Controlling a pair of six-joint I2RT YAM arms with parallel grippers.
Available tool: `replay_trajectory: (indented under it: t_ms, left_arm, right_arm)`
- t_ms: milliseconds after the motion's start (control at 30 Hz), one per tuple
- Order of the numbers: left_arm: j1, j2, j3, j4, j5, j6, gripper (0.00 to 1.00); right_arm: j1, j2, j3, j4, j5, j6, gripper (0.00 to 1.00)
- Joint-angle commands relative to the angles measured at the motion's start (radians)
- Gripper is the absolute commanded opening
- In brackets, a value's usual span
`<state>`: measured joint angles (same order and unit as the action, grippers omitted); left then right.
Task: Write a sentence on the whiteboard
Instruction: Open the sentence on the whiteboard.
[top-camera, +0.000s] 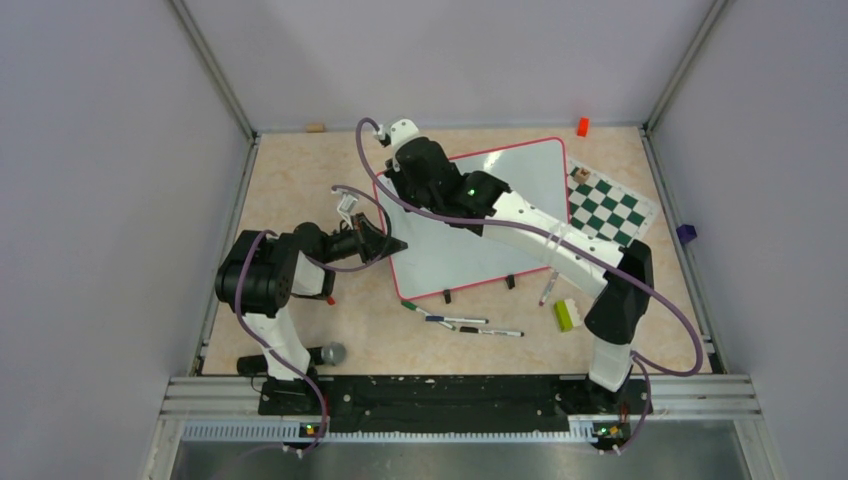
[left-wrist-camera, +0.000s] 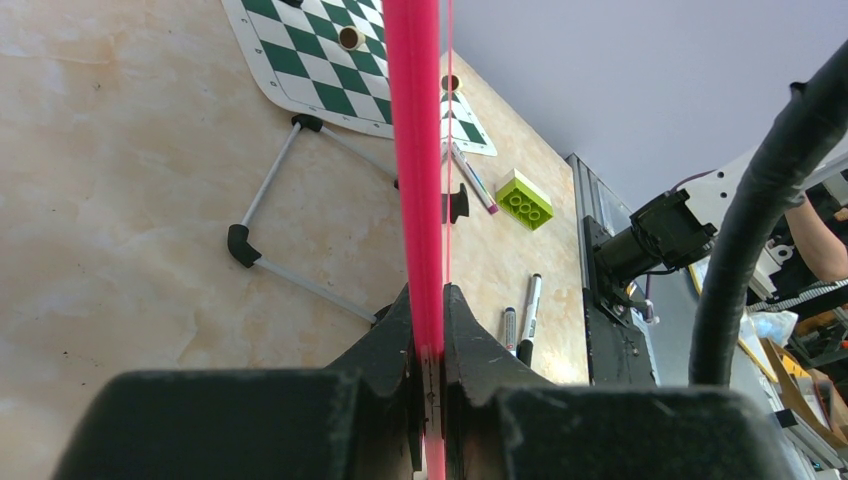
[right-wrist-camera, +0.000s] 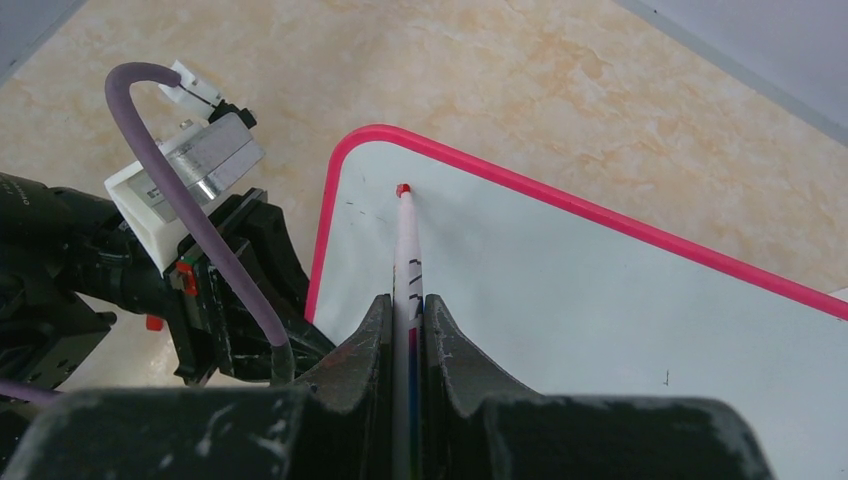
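The whiteboard (top-camera: 480, 235) is tilted up off the table, white with a red-pink frame, and no lettering shows on it. My left gripper (top-camera: 395, 243) is shut on the board's left edge; in the left wrist view its jaws (left-wrist-camera: 429, 330) clamp the pink frame (left-wrist-camera: 418, 150) edge-on. My right gripper (top-camera: 392, 165) is shut on a white marker (right-wrist-camera: 408, 265) with a red tip. The tip touches or hovers just over the whiteboard (right-wrist-camera: 600, 320) near its top left corner. The sentence is not visible.
A green-and-white chess mat (top-camera: 612, 207) lies right of the board. Three markers (top-camera: 470, 325) lie in front of it, another marker (top-camera: 548, 288) and a lime block (top-camera: 567, 314) to the right. An orange block (top-camera: 583, 126) sits at the back. A grey object (top-camera: 331, 353) lies near the left base.
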<state>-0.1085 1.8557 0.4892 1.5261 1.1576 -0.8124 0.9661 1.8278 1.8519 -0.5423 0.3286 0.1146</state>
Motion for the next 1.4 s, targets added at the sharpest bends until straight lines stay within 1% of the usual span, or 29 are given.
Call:
replay_trajectory:
  t_ms: [0,600,900,1367]
  left_arm:
    - [-0.020,0.012,-0.002,0.094,0.034,0.091,0.00]
    - [-0.030,0.016,0.002,0.094,0.036,0.089,0.00]
    - [-0.030,0.014,0.002,0.094,0.037,0.090,0.00]
    - [-0.030,0.013,0.002,0.093,0.038,0.089,0.00]
  right_arm:
    - [0.006,-0.008,0.002,-0.010,0.021,0.009,0.00]
    - [0.026,-0.071,-0.094,-0.042,0.003,0.047,0.00]
    - [0.025,-0.083,-0.035,-0.039,-0.018,0.048,0.00]
    - [0.016,-0.059,0.028,-0.033,0.019,0.026,0.00]
